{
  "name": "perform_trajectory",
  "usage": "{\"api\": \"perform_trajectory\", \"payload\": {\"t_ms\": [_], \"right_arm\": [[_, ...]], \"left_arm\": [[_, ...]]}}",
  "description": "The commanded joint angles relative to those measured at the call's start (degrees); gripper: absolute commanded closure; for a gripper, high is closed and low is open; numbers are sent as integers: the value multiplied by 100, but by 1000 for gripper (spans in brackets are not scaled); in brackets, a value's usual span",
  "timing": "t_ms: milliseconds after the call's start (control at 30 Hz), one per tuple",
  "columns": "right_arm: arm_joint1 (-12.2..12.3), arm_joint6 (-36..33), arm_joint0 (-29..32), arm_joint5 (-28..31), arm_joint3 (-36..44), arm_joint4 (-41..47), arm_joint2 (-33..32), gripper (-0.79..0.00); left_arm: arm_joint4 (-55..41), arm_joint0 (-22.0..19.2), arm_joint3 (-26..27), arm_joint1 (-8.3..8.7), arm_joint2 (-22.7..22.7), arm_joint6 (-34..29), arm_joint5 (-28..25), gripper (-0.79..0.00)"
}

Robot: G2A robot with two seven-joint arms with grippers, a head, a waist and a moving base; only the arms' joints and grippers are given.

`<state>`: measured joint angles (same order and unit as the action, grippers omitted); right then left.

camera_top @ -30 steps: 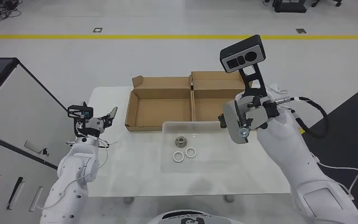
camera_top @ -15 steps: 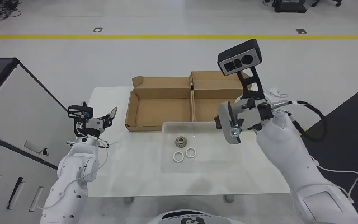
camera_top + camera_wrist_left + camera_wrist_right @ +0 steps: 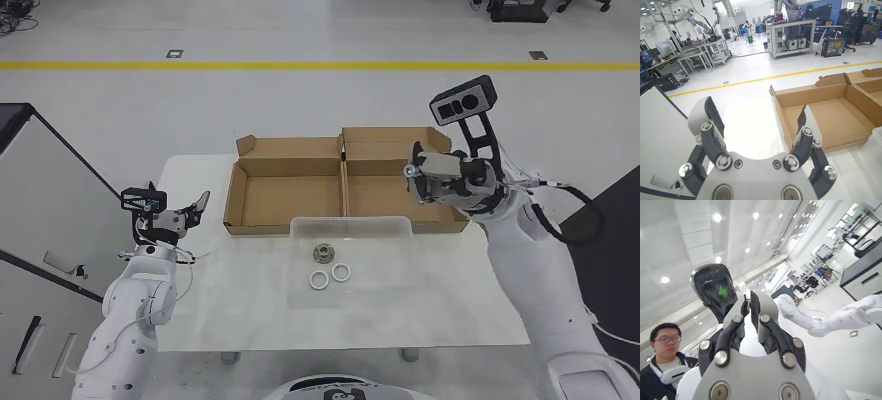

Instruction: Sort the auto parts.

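Spring (image 3: pixel 748 303) pinched in right gripper (image 3: pixel 415 172) fingertips, axis along them | right box (image 3: pixel 380 195) below fingers | left gripper (image 3: pixel 761 115) spread, empty, farther away.

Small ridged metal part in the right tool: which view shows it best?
Right wrist view: the small ridged metal part sits pinched between the right tool's pads, ridges visible. The top view gives just a glint.
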<state>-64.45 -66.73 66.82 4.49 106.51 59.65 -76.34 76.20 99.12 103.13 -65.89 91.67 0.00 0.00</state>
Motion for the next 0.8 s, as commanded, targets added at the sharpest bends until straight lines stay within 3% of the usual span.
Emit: {"api": "perform_trajectory", "payload": {"t_ms": [0,367,767], "right_arm": [[48,77,-1,-248,-110,-385,-215,0],[346,-160,-626,-1695,-934,-3026,-750,0],[531,-850,-1947,-1840,-2134,-5920,118,0]], "left_arm": [[0,0,0,0,0,0,0,-785],[0,0,0,0,0,0,0,-785],[0,0,0,0,0,0,0,-785]]}}
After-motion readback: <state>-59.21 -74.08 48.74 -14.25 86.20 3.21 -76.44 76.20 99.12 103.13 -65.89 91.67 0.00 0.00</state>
